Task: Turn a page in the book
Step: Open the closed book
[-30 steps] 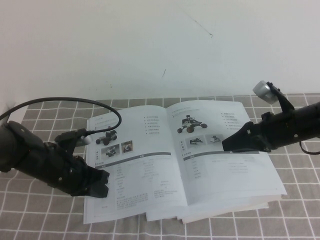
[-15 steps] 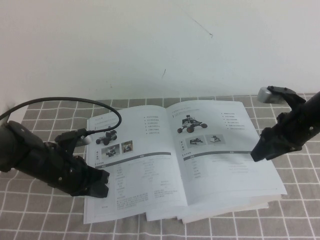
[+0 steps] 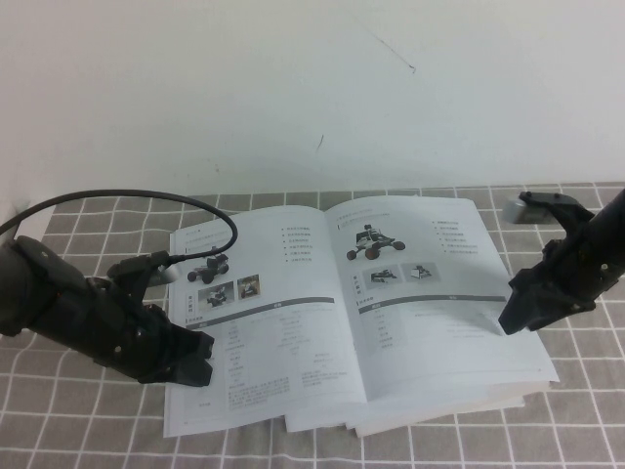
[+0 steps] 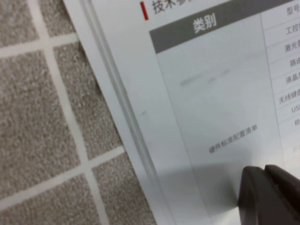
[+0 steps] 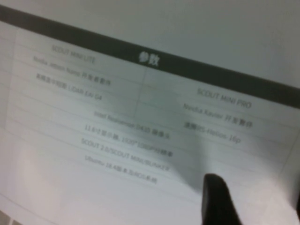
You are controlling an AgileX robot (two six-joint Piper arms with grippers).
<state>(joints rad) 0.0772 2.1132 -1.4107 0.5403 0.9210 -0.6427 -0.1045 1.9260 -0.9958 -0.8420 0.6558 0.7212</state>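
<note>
My left hand (image 3: 192, 360) rests pressed together on the page (image 3: 256, 322), lower left. The right hand (image 3: 515, 319) hovers at the book's (image 3: 430, 332) right edge; only its wrist view shows its fingers (image 5: 220, 199) spread.

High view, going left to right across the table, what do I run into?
Left gripper resting on the book's left edge → the page with the black wheeled robot photo → facing page with the red-topped robot → right gripper at the book's right edge.

Right-hand sheet (image 5: 117, 117) table: "SCOUT MINI LITE", "SCOUT MINI PRO" (dark bar header "参数"); left-hand page's dark bar header "类别".
</note>
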